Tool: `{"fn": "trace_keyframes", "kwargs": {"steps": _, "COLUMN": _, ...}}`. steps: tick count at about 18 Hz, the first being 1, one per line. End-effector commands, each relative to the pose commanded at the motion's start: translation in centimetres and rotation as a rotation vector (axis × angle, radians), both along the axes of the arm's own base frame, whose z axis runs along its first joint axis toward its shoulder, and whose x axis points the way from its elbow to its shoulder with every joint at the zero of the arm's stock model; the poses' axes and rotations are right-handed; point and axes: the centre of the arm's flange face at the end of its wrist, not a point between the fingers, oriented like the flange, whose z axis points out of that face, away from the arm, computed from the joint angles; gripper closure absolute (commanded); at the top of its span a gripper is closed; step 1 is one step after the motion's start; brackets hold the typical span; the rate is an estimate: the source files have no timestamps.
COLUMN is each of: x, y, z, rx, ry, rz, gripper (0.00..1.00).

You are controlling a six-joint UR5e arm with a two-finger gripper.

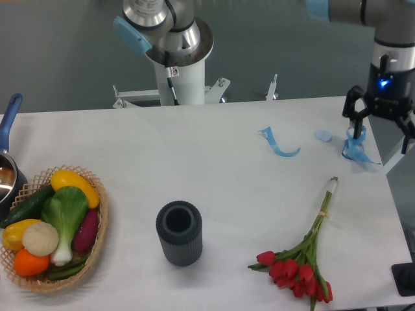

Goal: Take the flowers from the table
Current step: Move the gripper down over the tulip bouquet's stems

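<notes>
Flowers (305, 259) lie flat on the white matte surface (214, 168) near its front right corner, red heads toward me, thin green stems banded and angled back. I judge the pickup not started: my gripper (381, 120) hangs at the far right edge, well apart from them, jaws spread, holding nothing. A ribbed dark vase (179, 232) stands nearby; curled blue ribbon (280, 145) lies behind.

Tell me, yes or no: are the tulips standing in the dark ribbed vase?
No. The tulips lie flat on the table, to the right of the dark ribbed vase, which looks empty.
</notes>
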Motion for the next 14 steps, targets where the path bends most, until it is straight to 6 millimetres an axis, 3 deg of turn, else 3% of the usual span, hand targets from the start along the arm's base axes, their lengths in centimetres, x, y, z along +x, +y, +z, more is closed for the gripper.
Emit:
{"fn": "trace_keyframes", "kwargs": {"steps": 5, "x": -0.2, "y": 4.1, "z": -6.0, "rx": -0.011, "ry": -0.111, "rz": 0.013, "gripper": 0.0}}
{"fn": "trace_keyframes", "kwargs": {"steps": 8, "x": -1.3, "y": 4.7, "z": -10.3, "rx": -0.06, "ry": -0.142, "rz": 0.038, "gripper": 0.0}}
{"fn": "trace_keyframes", "kwargs": {"steps": 12, "x": -2.8, "y": 5.7, "z": -14.1, "rx": -0.088, "ry": -0.171, "rz": 0.039, "gripper": 0.0}}
{"fn": "trace_keyframes", "kwargs": {"steps": 14, "x": -3.5, "y": 6.2, "z": -14.6, "rx": -0.084, "ry": -0.175, "rz": 0.035, "gripper": 0.0}}
